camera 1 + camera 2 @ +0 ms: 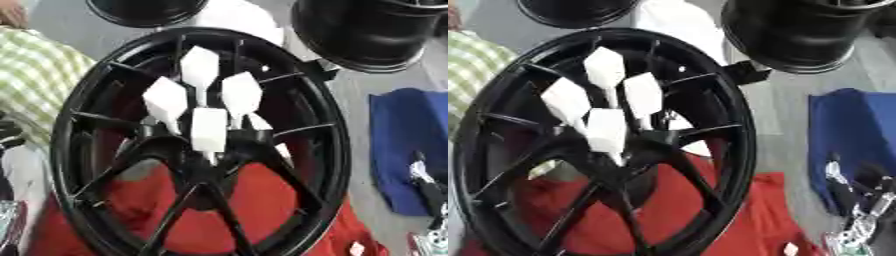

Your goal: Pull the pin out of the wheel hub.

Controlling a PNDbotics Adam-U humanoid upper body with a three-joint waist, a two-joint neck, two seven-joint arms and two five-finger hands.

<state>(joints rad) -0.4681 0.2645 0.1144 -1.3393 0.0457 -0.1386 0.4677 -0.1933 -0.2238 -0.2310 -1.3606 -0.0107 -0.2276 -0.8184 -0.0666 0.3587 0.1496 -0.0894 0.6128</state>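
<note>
Wheel hub (199,145) fills the centre of view, standing tilted, black, spokes running out from a hub centre. Four white pins (208,129) sit clustered around the centre, wide white heads facing you, narrow tips pointing down into the hub. They read roughly: one at 12 o'clock, one at 10, one at 2, one nearest the centre. All four look seated; I see none lying loose on the red cloth (262,205) under the wheel.

Your right hand (859,200) is at 4 o'clock, low by the blue cloth (855,135), well apart from the wheel. Its fingers are too jumbled against the cloth: I cannot tell whether they are released or clenched, and it holds nothing I can make out. Your left hand (9,132) only shows as dark fingers at 9 o'clock on the frame edge, also well apart from the pins; finger state likewise cannot be told.

Progress call: nothing pulled yet. The reach, the grasp on a pin head and the pull all remain. Other black rims (372,30) at 11 and 1 o'clock are not part of this.
</note>
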